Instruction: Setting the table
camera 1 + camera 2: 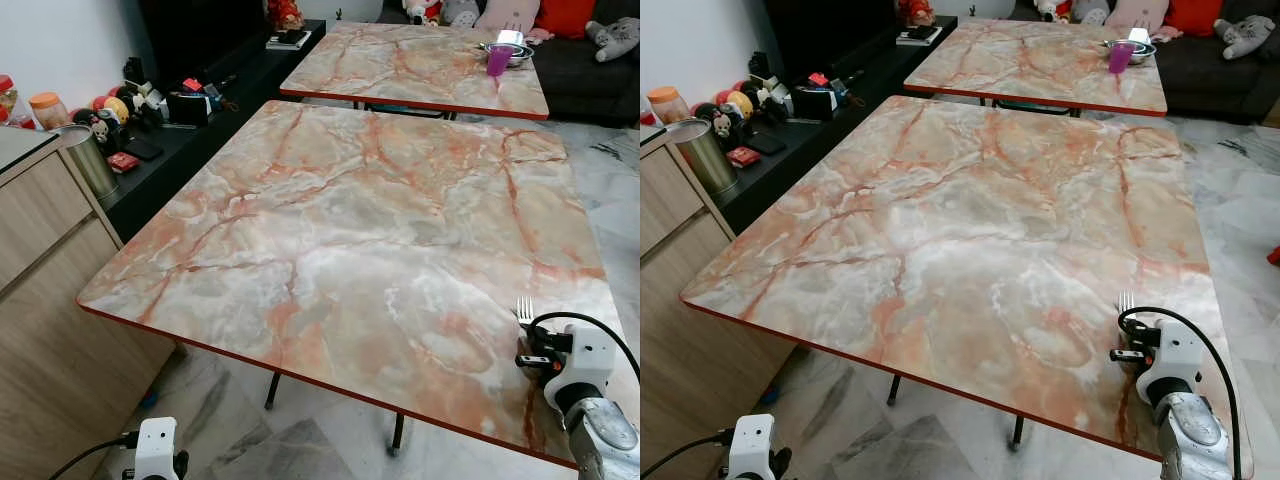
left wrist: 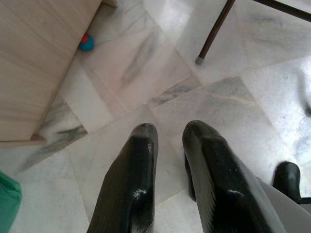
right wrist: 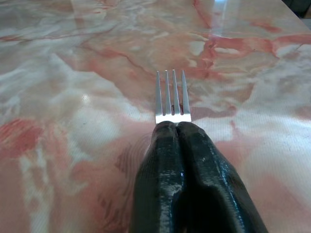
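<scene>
Marble-patterned tabletop (image 1: 340,220) carries the right end effector (image 3: 176,127) near its right front corner, clamped on a fork (image 3: 172,97), while the left end effector (image 2: 170,141) hangs apart above the floor (image 2: 146,63).

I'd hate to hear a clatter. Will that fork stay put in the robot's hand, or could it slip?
The fork looks like stiff, polished metal, so it probably won't bend but may be slippery. The right hand is shut on it, tines sticking out over the marble table. It seems light, so likely manageable.
</scene>
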Controlling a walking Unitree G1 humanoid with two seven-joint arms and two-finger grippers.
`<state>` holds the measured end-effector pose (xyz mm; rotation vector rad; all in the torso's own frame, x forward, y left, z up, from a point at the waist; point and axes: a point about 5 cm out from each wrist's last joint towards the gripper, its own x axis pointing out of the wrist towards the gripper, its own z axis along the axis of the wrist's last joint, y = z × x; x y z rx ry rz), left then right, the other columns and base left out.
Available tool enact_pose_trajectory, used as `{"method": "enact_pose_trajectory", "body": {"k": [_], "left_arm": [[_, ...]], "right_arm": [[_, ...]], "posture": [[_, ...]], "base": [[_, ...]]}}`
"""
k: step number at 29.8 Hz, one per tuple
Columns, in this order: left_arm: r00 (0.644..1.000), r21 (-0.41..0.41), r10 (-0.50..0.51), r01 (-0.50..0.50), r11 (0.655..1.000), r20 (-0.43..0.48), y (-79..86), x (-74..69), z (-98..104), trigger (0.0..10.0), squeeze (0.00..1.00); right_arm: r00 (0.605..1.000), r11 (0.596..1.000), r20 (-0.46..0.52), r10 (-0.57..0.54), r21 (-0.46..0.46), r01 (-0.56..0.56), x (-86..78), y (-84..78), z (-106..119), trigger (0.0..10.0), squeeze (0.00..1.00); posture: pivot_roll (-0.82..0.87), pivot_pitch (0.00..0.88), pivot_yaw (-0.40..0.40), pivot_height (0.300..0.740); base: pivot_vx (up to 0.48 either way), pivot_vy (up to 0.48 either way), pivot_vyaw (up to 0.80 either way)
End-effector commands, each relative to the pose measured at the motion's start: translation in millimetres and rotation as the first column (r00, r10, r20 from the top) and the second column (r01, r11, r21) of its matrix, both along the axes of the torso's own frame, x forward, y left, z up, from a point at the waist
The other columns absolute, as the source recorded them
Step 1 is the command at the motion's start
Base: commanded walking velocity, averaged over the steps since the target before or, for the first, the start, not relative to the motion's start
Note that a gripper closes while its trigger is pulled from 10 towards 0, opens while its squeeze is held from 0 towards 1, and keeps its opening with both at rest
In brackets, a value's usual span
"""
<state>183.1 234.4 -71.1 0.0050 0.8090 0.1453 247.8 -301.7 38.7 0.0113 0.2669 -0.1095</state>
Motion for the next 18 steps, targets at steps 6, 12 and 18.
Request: {"method": "enact_pose_trajectory", "body": {"k": [6, 12, 18], "left_arm": [[1.0, 0.012, 0.001, -0.001, 1.0, -0.012, 4.2, -1.9, -0.1, 10.0, 0.0], [1.0, 0.012, 0.0, 0.0, 1.0, -0.012, 4.5, -1.8, 0.0, 10.0, 0.0], [1.0, 0.01, 0.0, 0.001, 1.0, -0.012, 4.4, -2.0, -0.1, 10.0, 0.0]], "right_arm": [[0.999, 0.998, 0.036, -0.029, 0.059, 0.027, 4.3, 4.4, 6.2, 10.0, 1.0], [0.994, 0.995, 0.107, -0.03, 0.093, 0.02, 11.7, 12.1, 22.5, 10.0, 1.0], [0.991, 0.994, 0.137, -0.012, 0.11, -0.003, 15.5, 23.0, 34.0, 10.0, 1.0]], "posture": [[0.03, 0.032, 0.027, 0.74], [0.02, 0.034, 0.031, 0.74], [0.02, 0.035, 0.028, 0.74]], "base": [[0.0, 0.0, 0.0], [0.0, 0.0, 0.0], [0.0, 0.0, 0.0]]}}
